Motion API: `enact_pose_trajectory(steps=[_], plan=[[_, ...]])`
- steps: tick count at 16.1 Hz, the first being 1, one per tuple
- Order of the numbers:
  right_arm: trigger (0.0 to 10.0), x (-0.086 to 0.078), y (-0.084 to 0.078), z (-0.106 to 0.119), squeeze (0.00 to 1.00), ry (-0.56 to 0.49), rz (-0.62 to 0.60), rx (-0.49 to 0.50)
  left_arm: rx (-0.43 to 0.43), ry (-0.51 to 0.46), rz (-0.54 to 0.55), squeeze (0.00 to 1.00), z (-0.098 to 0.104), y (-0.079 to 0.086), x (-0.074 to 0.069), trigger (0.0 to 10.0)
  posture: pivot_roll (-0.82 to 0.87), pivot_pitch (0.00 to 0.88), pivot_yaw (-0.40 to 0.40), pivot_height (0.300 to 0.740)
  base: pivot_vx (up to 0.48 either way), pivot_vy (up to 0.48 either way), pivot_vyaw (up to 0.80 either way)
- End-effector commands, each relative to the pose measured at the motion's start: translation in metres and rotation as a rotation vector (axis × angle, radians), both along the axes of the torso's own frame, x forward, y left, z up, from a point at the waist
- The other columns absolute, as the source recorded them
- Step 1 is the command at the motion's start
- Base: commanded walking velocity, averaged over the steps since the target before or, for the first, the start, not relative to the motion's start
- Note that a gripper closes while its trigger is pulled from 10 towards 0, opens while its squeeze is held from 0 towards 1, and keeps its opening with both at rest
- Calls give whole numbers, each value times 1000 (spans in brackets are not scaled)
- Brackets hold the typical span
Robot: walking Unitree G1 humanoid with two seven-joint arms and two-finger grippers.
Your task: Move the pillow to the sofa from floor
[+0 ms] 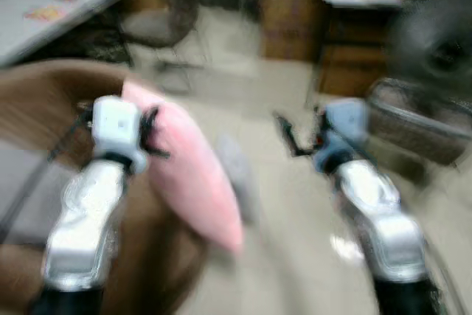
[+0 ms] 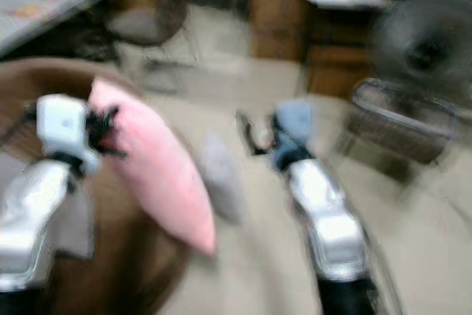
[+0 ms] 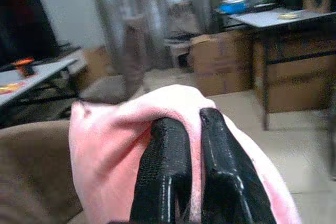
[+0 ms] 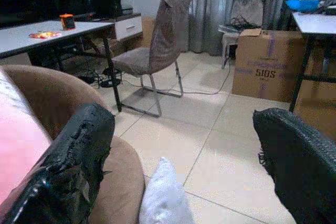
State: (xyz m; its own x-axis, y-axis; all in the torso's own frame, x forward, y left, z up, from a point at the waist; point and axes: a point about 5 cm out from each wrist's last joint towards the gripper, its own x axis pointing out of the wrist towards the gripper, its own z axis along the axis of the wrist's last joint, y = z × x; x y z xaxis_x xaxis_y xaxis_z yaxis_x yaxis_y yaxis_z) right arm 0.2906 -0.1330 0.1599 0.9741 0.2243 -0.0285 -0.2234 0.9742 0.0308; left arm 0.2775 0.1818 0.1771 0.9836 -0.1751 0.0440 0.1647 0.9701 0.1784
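The sofa (image 1: 44, 101), brown with a rounded arm, is the largest thing and the landmark here; it sits at the robot's left in the blurred head views. Beyond it stands a grey table (image 4: 37, 32) with a small orange thing (image 4: 66, 21) on top, and past the table a grey chair (image 4: 157, 51) on the tiled floor (image 4: 220, 145). Further from the sofa, to the right, are a cardboard box (image 4: 265, 64) and a desk (image 3: 294, 51), and nearer the robot a wire basket (image 1: 420, 127).

The pink pillow (image 1: 188, 171) hangs in the air just off the sofa arm, on the side away from the table, tilted with its lower end toward the floor. The left gripper (image 3: 191, 145) holds it at the upper edge, its two black fingers pressed together with pink cloth pinched between them. A second, grey pillow (image 4: 164, 195) lies on the floor beside the sofa arm.

The right gripper (image 4: 184, 145) hangs over the floor right of the sofa, its fingers spread wide and holding nothing.
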Motion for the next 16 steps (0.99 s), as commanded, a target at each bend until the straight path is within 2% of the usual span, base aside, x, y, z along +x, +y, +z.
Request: enact_pose_trajectory(steps=[1,8,9,13,15,16], plan=[[10000,0,9,5,0,-22,10,33,23,-62,16,0,14,6,0,10000,-28,0,24,740,424,0,0],[10000,2,6,3,0,-17,-16,30,34,-47,-43,0,12,-1,5,10000,-28,0,27,740,401,0,0],[10000,2,6,3,0,-16,-16,31,48,-40,-81,0,11,-5,9,10000,-26,0,23,740,0,0,0],[10000,2,6,3,0,-16,-16,31,48,-40,-81,0,11,-5,9,10000,-26,0,23,740,0,0,0],[10000,1,0,-1,0,9,77,-38,129,-50,-322,0,18,-36,62,10000,-47,0,29,740,0,0,0],[10000,-2,-3,0,0,8,154,-62,148,-59,-334,0,24,-41,78,10000,-47,0,29,740,0,0,0]])
